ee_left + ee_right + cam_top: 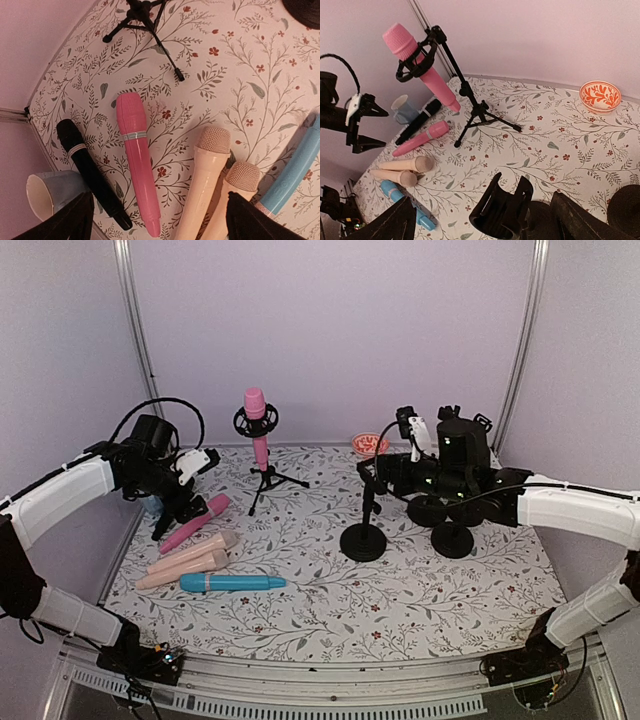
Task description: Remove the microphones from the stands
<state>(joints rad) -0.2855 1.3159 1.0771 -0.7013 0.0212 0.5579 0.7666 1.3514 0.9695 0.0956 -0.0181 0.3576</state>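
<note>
Top view: the pink microphone (255,412) stands clipped in the tripod stand (268,478), back left; probably light, stiff and smooth, best gripped on the bare handle below the clip.

Left wrist: the left gripper (160,222) has its jaws spread and empty above loose microphones (137,160).

Right wrist: the right gripper (485,220) has its jaws wide, holding nothing, well apart from the microphone.

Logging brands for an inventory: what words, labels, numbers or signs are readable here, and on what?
No readable text anywhere.
Clipped microphone in the stand: unmarked.
Loose pink microphone and black microphone: plain bands, no lettering.
Orange bowl: painted pattern only.
</note>
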